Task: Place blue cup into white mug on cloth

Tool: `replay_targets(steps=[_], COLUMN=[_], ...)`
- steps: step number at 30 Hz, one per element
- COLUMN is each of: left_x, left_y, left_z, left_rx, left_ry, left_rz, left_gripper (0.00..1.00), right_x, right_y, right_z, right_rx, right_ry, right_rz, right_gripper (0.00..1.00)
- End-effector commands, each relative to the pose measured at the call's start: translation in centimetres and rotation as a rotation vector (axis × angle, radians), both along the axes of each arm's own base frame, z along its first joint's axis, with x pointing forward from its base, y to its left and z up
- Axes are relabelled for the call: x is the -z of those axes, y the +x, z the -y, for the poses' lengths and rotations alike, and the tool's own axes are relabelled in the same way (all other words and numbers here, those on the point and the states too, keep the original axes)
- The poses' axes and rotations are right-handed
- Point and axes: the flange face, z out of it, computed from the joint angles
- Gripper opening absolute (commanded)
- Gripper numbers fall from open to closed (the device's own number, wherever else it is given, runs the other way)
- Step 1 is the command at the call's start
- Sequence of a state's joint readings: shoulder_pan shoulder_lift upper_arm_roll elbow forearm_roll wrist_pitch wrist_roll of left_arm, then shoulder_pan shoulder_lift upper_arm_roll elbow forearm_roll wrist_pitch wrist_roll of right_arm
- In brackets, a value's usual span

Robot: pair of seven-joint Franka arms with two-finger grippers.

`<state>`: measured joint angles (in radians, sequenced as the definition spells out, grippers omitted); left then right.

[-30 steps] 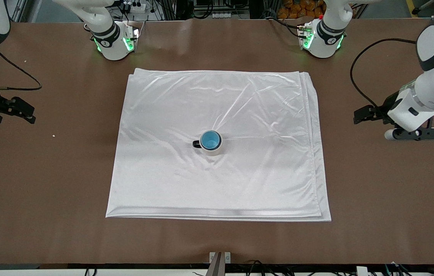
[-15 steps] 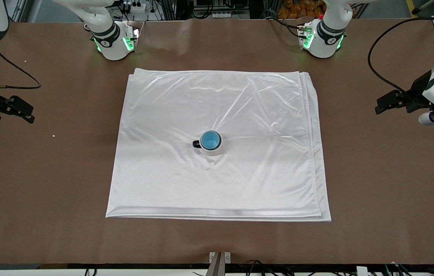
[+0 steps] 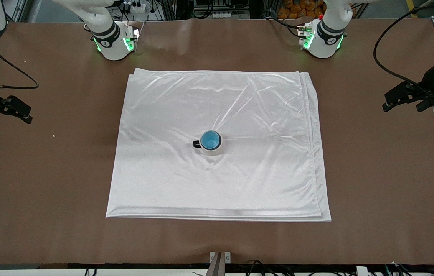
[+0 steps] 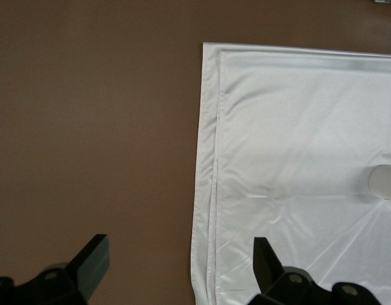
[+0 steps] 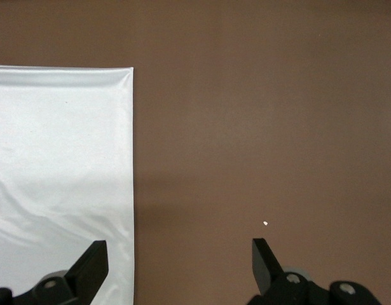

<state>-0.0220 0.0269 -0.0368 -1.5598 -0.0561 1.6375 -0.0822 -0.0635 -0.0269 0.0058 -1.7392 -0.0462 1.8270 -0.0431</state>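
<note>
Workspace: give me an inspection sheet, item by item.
Surface: brown table, bare around the cloth.
Job's things: blue cup sits inside the white mug, upright, mid-cloth; mug handle points toward the right arm's end.
Clutter: small pale specks on the table toward the right arm's end.
Grippers: left gripper open, empty, over bare table off the cloth's edge; right gripper open, empty, over bare table.
Cables: black cable to the left arm, another to the right.
Surroundings: arm bases lit green.

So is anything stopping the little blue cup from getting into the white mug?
No. The small light-blue cup already sits inside the cream mug with the black handle on the shiny white cloth; nothing visible blocks it.
</note>
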Motion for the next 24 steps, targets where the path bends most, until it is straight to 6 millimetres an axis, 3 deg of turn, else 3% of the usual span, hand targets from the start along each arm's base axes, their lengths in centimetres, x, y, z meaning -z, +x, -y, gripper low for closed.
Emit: replay_targets(steps=[1, 4, 14, 24], left_x=[-0.1, -0.2, -0.9, -0.2], left_y=[0.3, 0.2, -0.4, -1.1], left_z=[0.0, 1.0, -0.7, -0.6], left_rx=[0.023, 0.055, 0.088, 0.095], left_ry=[0.029, 0.084, 0.114, 0.114], left_rz=[-0.005, 0.0, -0.005, -0.074], left_gripper=[1.0, 1.0, 1.0, 1.0], right_x=[-0.2, 0.3, 0.6, 0.7], right_y=[0.4, 0.2, -0.1, 0.9], right_z=[0.5, 0.5, 1.5, 2.1], right_rx=[0.023, 0.03, 0.046, 0.056], right_ry=[0.017, 0.019, 0.018, 0.02], right_rz=[-0.007, -0.03, -0.05, -0.048], right_gripper=[1.0, 1.0, 1.0, 1.0])
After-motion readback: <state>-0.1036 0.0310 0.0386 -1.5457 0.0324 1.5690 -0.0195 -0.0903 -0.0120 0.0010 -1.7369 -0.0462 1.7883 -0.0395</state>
